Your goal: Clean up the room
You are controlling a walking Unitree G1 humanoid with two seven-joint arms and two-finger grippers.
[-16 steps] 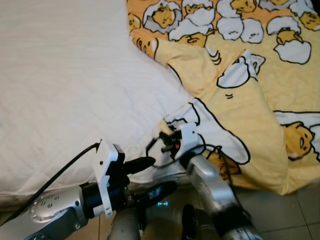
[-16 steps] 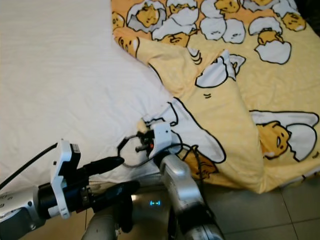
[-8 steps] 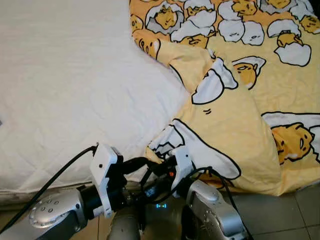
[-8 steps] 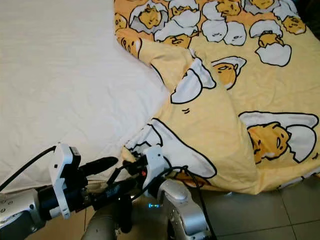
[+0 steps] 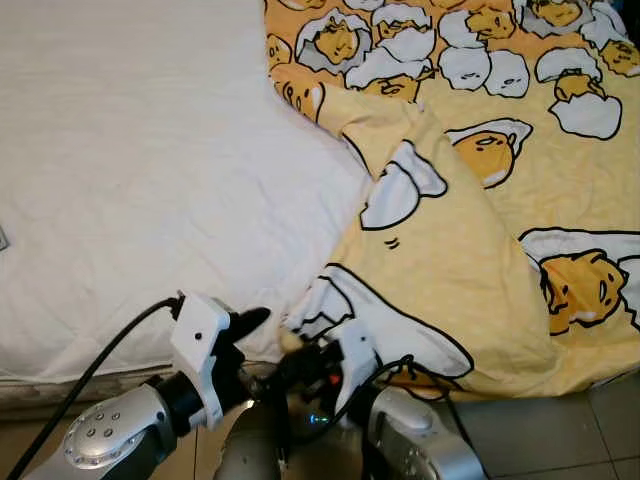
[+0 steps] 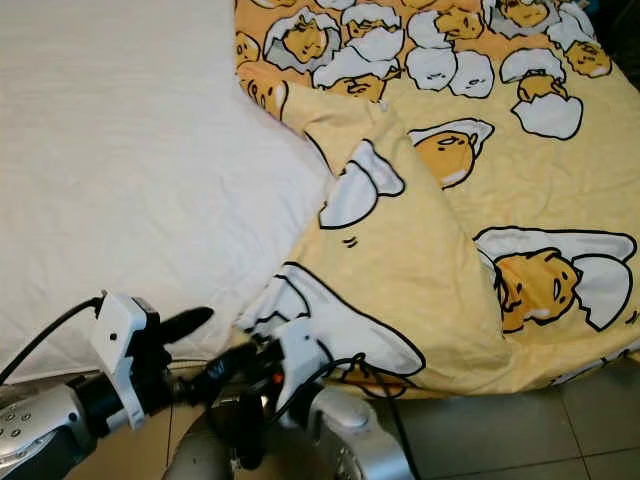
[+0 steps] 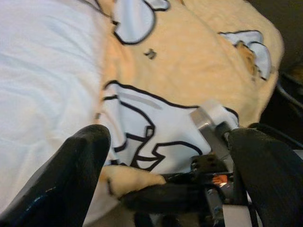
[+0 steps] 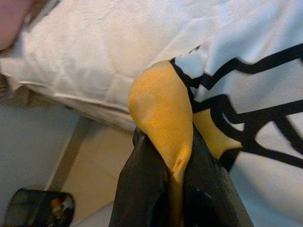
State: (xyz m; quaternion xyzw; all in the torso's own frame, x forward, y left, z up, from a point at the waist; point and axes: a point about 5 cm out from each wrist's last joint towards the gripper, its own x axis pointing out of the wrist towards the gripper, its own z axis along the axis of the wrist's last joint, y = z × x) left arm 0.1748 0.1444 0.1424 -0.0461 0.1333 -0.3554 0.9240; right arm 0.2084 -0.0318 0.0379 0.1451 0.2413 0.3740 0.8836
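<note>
A yellow blanket (image 5: pixel 470 250) printed with egg characters covers the right half of the bed, over a white sheet (image 5: pixel 150 180). Its near corner (image 8: pixel 163 118) is drawn down to the bed's front edge. My right gripper (image 5: pixel 298 352) is shut on that corner; in the right wrist view the yellow cloth is pinched between the black fingers (image 8: pixel 142 189). My left gripper (image 5: pixel 255 350) hovers just to the left of it at the mattress edge, open. Its fingers (image 7: pixel 80 179) stand wide apart with nothing between them, and the held corner (image 7: pixel 128 179) lies just ahead of them.
Beige floor tiles (image 5: pixel 560 420) run along the front of the bed. A black waste basket (image 8: pixel 38 208) stands on the floor near the bed. A small grey thing (image 5: pixel 3 238) lies at the sheet's left border.
My right gripper has pulled the blanket corner back and to the left, down to the bed's front edge, and the fold has spread flatter. The left gripper has shifted and come down a little.
</note>
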